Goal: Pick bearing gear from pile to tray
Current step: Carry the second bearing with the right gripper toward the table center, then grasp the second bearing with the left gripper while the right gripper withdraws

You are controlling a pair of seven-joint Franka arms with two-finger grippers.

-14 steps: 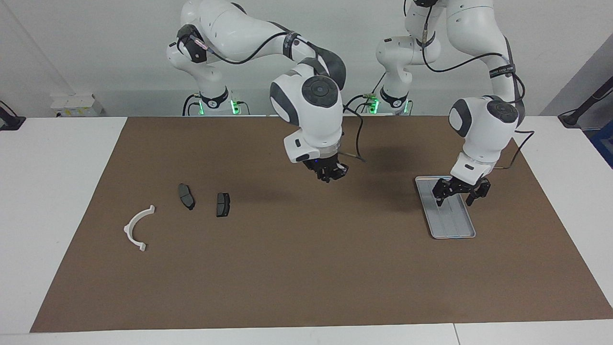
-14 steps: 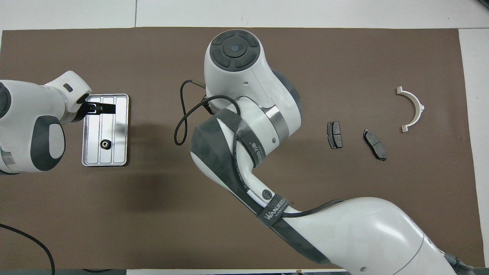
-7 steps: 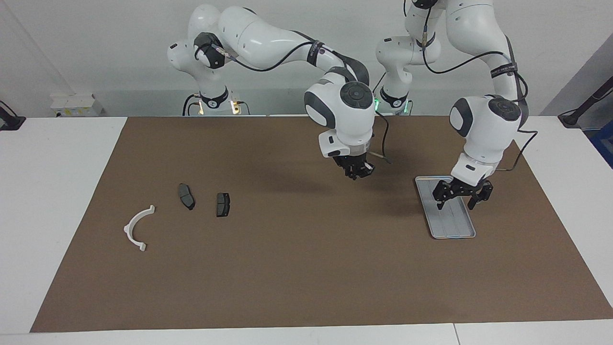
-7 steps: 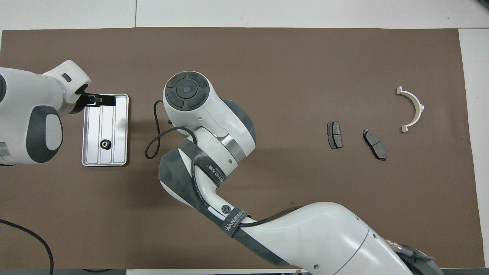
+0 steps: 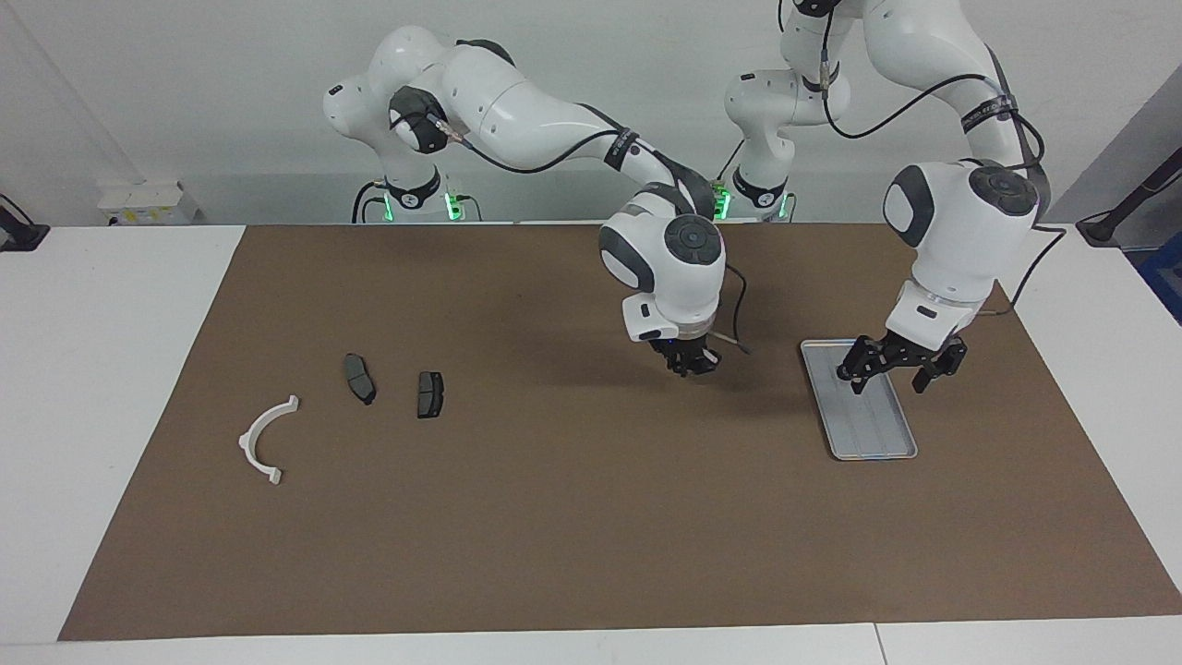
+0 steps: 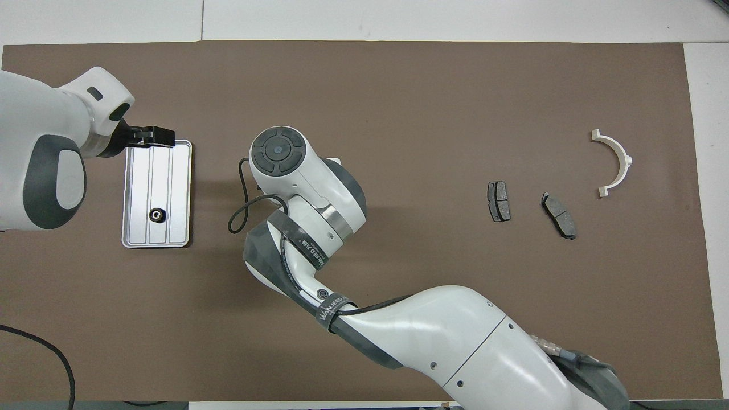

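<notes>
Judging the small gear [image 6: 156,214] in the tray [image 6: 181,171], you are handling something light, stiff, rollable; pinch its rim. Left gripper [image 5: 898,368] is hovering spread; right gripper [image 5: 690,359]: cannot tell.

Shiny metal tray [image 6: 181,171], matt mat [image 6: 398,97]

A brown mat [image 5: 591,517] is lying flat over most of the white surface [image 5: 102,369], leaving white strips showing along each end and edge. A black cable [image 6: 34,347] is curling at the surface's corner.
</notes>
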